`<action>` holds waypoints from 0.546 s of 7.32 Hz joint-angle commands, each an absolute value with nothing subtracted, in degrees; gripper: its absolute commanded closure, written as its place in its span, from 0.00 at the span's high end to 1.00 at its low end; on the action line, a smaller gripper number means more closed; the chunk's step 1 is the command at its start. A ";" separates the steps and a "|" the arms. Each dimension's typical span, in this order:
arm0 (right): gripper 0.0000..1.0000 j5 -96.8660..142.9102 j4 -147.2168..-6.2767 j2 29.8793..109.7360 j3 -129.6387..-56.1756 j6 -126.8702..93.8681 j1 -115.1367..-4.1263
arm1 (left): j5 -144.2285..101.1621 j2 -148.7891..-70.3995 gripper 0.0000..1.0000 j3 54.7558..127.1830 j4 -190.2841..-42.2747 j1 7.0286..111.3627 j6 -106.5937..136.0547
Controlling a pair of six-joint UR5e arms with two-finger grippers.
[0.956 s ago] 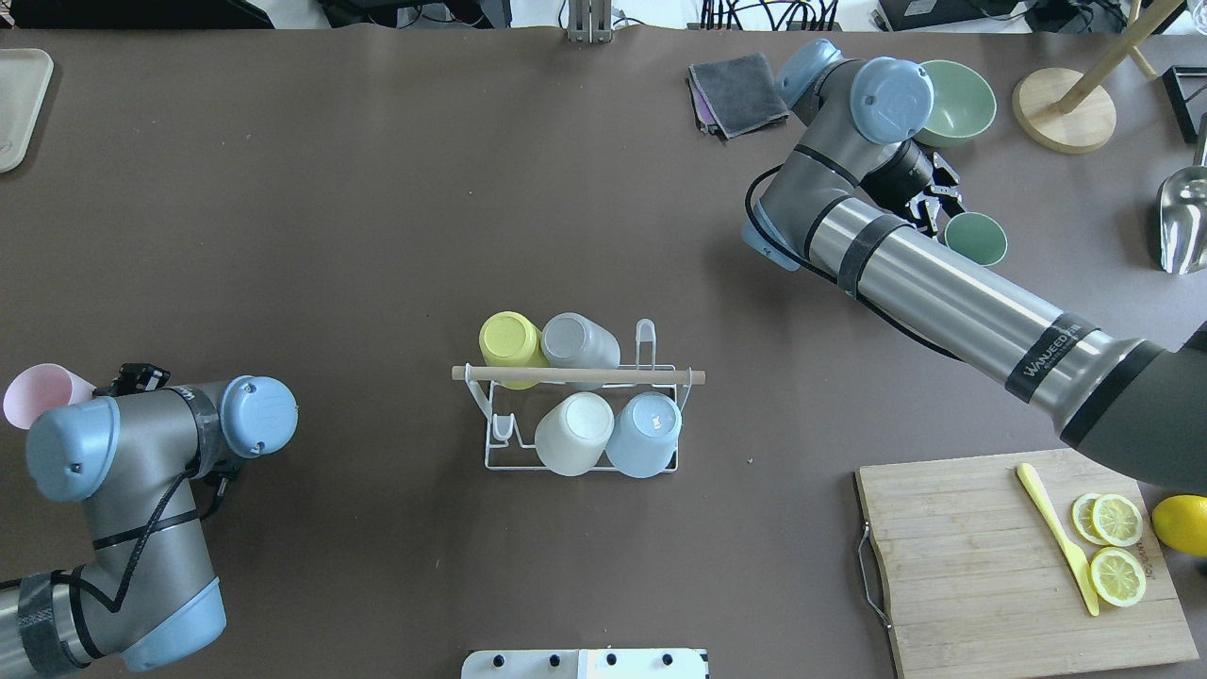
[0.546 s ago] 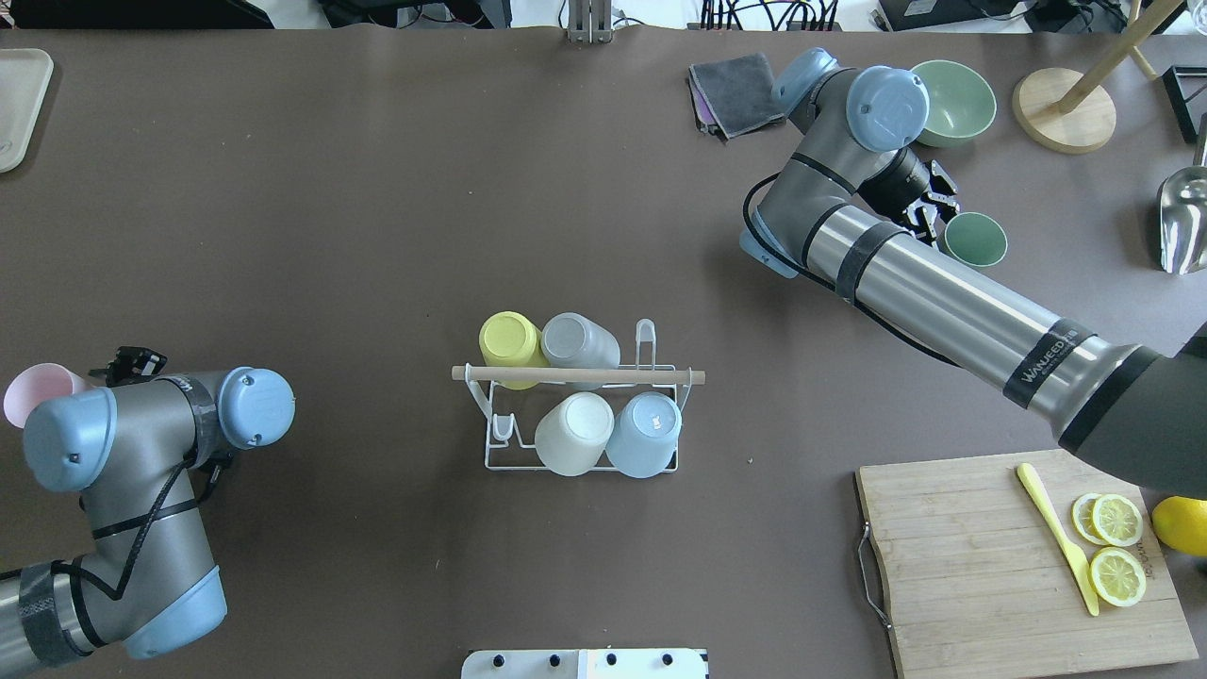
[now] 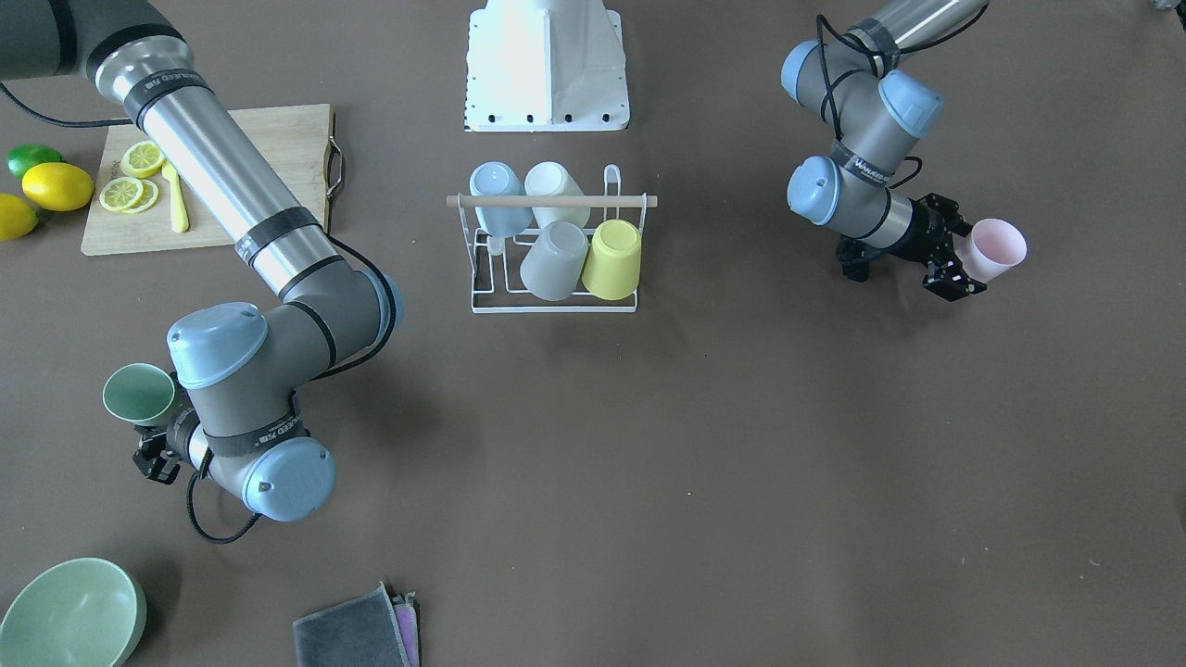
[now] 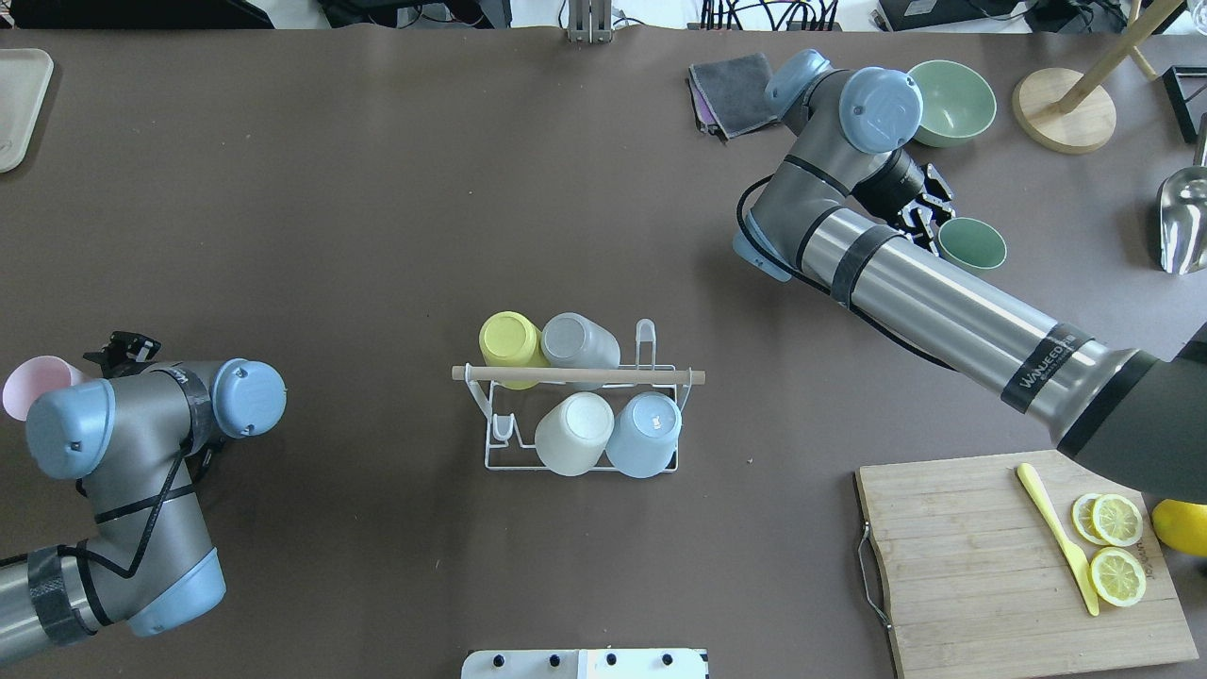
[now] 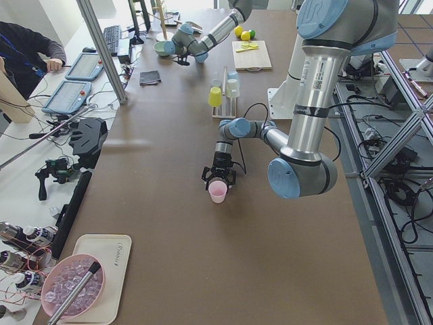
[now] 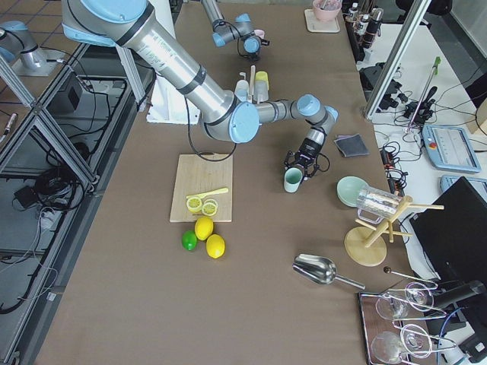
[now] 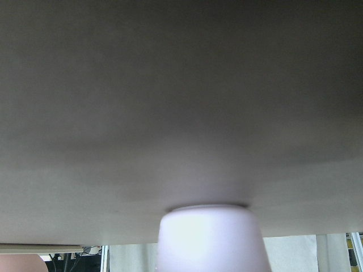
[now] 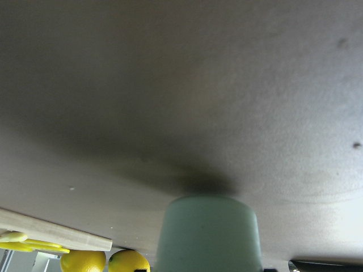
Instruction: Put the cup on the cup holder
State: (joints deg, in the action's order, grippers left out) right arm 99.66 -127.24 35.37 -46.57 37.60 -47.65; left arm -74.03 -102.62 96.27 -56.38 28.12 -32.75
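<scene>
The cup holder (image 4: 580, 375), a white wire rack with a wooden rod, stands mid-table and also shows in the front view (image 3: 551, 200). It holds several upturned cups: yellow, grey, white and blue. My left gripper (image 4: 118, 351) is open around a pink cup (image 4: 26, 385) at the table's left side, far from the rack; the front view shows the cup (image 3: 996, 248) tilted on its side. My right gripper (image 4: 926, 212) is shut on a green cup (image 4: 974, 243) at the far right, low over the table. Each cup fills the bottom of its wrist view.
A green bowl (image 4: 952, 102), a grey cloth (image 4: 740, 94), a wooden stand (image 4: 1064, 108) and a metal scoop (image 4: 1183, 222) lie near the right gripper. A cutting board (image 4: 981, 585) with lemon slices and a yellow knife is at the near right. A tray (image 4: 19, 104) sits far left.
My left arm has shifted a little, nudging the pink cup slightly left and farther from the robot. My right wrist has barely shifted; the green cup has hardly moved.
</scene>
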 commanded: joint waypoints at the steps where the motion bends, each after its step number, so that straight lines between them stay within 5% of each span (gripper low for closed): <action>1: 0.20 99.67 -132.09 38.66 -57.52 37.62 -48.68 | -73.92 -102.31 0.97 95.97 -56.95 28.65 -32.87; 4: 0.20 107.51 -126.87 43.83 -66.15 37.18 -54.29 | -73.92 -102.22 0.97 96.33 -56.95 29.88 -34.19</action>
State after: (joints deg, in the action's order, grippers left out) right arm 102.26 -130.48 40.83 -62.14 37.41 -51.56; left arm -73.92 -102.29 96.26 -56.95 29.56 -33.88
